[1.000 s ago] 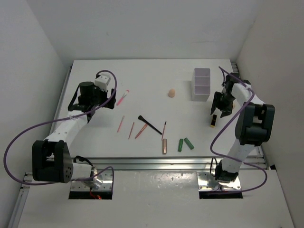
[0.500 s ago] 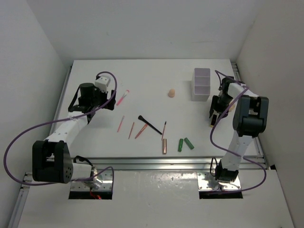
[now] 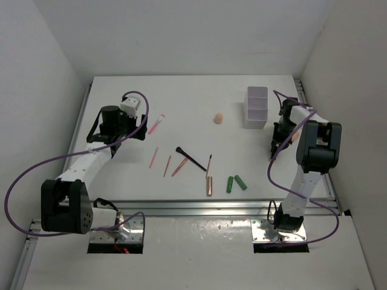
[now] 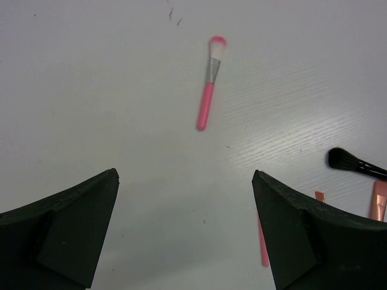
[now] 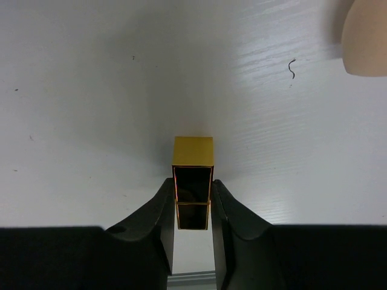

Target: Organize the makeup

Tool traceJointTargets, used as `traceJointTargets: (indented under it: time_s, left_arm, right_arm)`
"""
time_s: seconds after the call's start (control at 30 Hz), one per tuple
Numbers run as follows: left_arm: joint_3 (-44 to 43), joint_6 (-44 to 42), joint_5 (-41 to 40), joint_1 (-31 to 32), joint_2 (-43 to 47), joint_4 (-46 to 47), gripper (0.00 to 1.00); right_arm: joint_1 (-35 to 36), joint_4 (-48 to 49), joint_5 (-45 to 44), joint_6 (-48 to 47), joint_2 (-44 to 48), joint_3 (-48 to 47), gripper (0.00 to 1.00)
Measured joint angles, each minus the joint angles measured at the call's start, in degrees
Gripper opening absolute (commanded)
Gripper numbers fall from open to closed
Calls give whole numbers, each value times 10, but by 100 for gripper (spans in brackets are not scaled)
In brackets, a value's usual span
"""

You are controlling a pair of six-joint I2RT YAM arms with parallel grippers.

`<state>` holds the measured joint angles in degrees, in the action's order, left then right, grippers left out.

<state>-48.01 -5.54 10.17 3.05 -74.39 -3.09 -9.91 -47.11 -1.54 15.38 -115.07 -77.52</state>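
Note:
My right gripper (image 5: 193,188) is shut on a black-and-gold square lipstick tube (image 5: 193,154) just above the table, at the right edge beside a beige sponge (image 5: 366,36). In the top view the right gripper (image 3: 280,134) hides the tube. My left gripper (image 4: 184,199) is open and empty, with a pink brush (image 4: 208,84) ahead of it; the top view shows this gripper (image 3: 136,124) at the left. Pink pencils (image 3: 167,165), a black brush (image 3: 190,159), a rose-gold tube (image 3: 210,185), two green tubes (image 3: 235,183) and a second sponge (image 3: 218,118) lie mid-table.
A white translucent compartment box (image 3: 256,107) stands at the back right, just left of my right gripper. The table's right edge and side wall are close to the right arm. Purple cables loop off both arms.
My right gripper has come down and closed on the lipstick tube, which no longer shows in the top view. The left arm has not moved.

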Motion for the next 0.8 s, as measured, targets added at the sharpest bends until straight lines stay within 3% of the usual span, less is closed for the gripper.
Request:
traceJointTargets:
  time_s: [0.13, 0.33, 0.6, 0.8]
  left_arm:
    - [3, 0, -1, 0, 0, 0, 99]
    - [7, 0, -5, 0, 0, 1, 99]
    - [7, 0, -12, 0, 0, 2, 99]
    - [12, 0, -24, 0, 0, 3, 99]
  right_arm:
    - [0, 2, 2, -9, 0, 0, 0]
    - [3, 58, 43, -33, 33, 21, 0]
    - [53, 335, 108, -46, 229, 122, 0]
    - [65, 544, 127, -29, 226, 130, 0]
